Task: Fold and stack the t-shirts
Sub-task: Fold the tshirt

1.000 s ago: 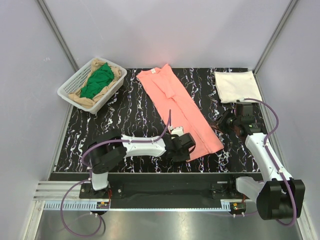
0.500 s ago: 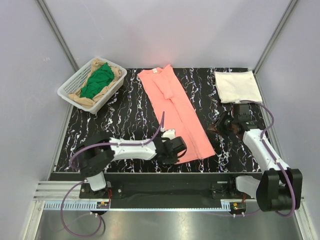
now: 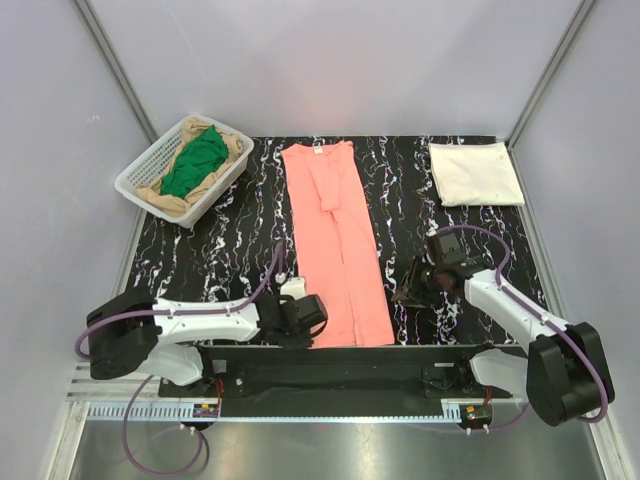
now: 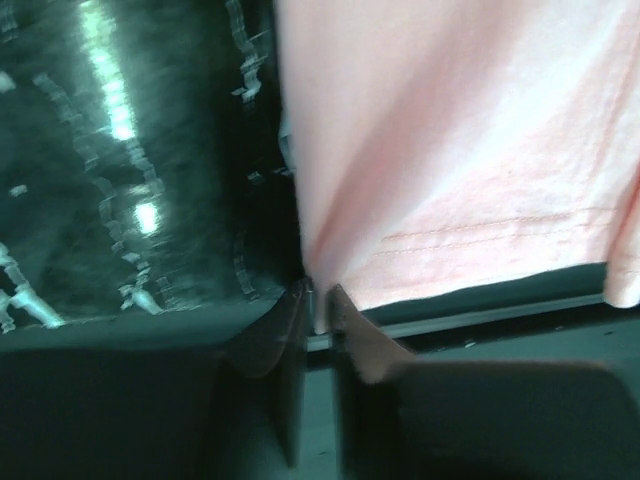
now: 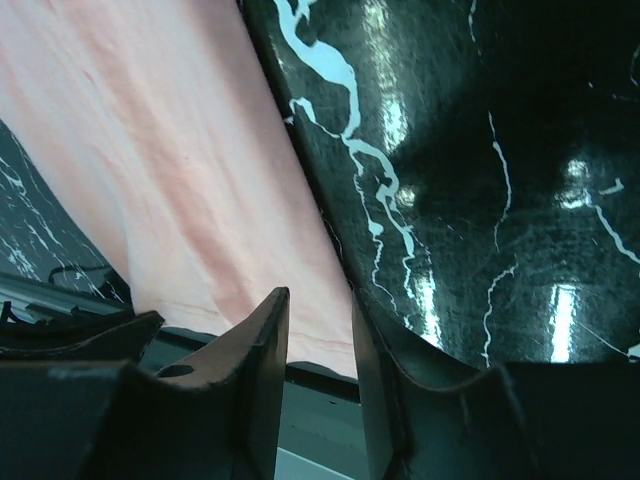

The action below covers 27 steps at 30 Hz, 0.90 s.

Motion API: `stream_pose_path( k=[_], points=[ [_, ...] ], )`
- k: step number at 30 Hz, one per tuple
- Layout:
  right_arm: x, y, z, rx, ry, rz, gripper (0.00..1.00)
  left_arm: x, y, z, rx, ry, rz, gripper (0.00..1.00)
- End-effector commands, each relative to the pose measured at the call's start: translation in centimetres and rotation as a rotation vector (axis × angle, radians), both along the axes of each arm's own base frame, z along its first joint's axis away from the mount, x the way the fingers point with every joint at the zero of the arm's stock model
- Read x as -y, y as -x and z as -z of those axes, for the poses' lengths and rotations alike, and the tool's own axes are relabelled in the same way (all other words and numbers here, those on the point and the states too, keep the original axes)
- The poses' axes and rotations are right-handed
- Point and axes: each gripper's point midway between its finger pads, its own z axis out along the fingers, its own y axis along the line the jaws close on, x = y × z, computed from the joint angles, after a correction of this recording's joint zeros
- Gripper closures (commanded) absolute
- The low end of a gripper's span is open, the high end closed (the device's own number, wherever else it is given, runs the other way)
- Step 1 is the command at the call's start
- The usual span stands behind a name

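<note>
1. So, top view: the salmon-pink shirt (image 3: 335, 240) lies on the surface (image 3: 240, 240) as one long narrow strip, collar at the far end and hem at the near edge. The cream shirt (image 3: 475, 172) sits folded at the far right. The green shirt (image 3: 195, 160) and the tan shirt (image 3: 160, 192) are bunched in the basket (image 3: 135, 180) at far left. The left end effector (image 3: 308, 318) is at the strip's near-left corner. The right end effector (image 3: 412, 292) is beside the right edge, not touching it.
2. Left wrist: the fingers are nearly together and the hem corner tents to a point in the slit between them, so it looks clamped on the pink shirt.
3. Right wrist: the fingers are apart with nothing between them, and the hem's right corner lies just past the tips.
4. My read: the lengthwise fold is done and the crosswise fold comes next. The right side needs to reach in and pinch its corner, then both carry the hem toward the collar evenly so the strip doesn't skew.
</note>
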Motion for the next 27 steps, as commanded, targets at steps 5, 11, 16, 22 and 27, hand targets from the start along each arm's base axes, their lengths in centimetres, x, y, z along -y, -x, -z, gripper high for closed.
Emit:
stream_pose_path(
  k=[5, 11, 16, 22, 27],
  points=[
    [0.5, -0.2, -1.0, 0.012, 0.044, -0.017, 0.63, -2.5, -1.4, -2.9, 0.115, -0.044, -0.036, 0.62],
    [-0.8, -2.2, -2.2, 0.022, 0.043, -0.019, 0.65, -0.5, -3.3, -5.8, 0.198, -0.038, 0.028, 0.45],
    [-3.2, -2.5, -3.3, 0.065, 0.069, -0.044, 0.66, -1.7, -2.8, -2.9, 0.152, -0.117, 0.004, 0.41],
    [-7.5, -2.4, -2.3, 0.097, 0.106, -0.129, 0.67, -1.9, -1.9, -0.3, 0.099, -0.114, -0.009, 0.51],
    [-10.2, -2.7, -1.0, 0.086, 0.141, -0.185, 0.68, -1.7, -1.1, -0.1, 0.086, -0.008, -0.026, 0.85]
  ],
)
